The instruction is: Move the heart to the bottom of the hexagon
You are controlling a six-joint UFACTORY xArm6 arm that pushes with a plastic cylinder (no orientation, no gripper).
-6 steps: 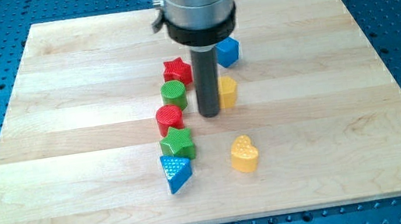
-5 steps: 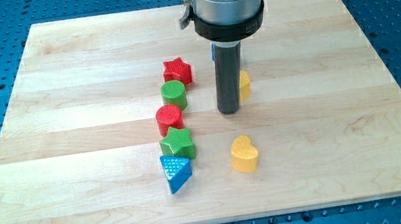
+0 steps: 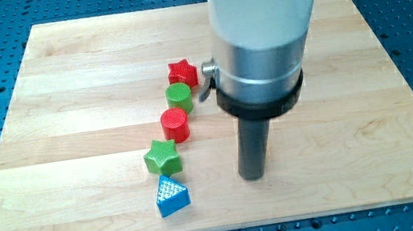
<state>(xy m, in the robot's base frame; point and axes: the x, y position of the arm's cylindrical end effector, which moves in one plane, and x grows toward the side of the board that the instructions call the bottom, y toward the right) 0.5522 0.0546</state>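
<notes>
My tip [image 3: 253,176] rests on the wooden board [image 3: 65,87], low and right of the middle. No yellow heart and no yellow hexagon show; the rod and the wide arm body above it cover the places where they stood. The nearest visible blocks are the green star [image 3: 162,156] and the blue triangle [image 3: 172,195], both to the left of my tip and apart from it.
A slanting line of blocks runs left of the arm: a red star [image 3: 182,73], a green cylinder [image 3: 179,97], a red cylinder [image 3: 175,125], then the green star and the blue triangle. Blue perforated table surrounds the board.
The rod moved right and then down the view to where the heart stood. The heart, hexagon and blue cube are now out of sight. The green star and blue triangle sit further left and lower.
</notes>
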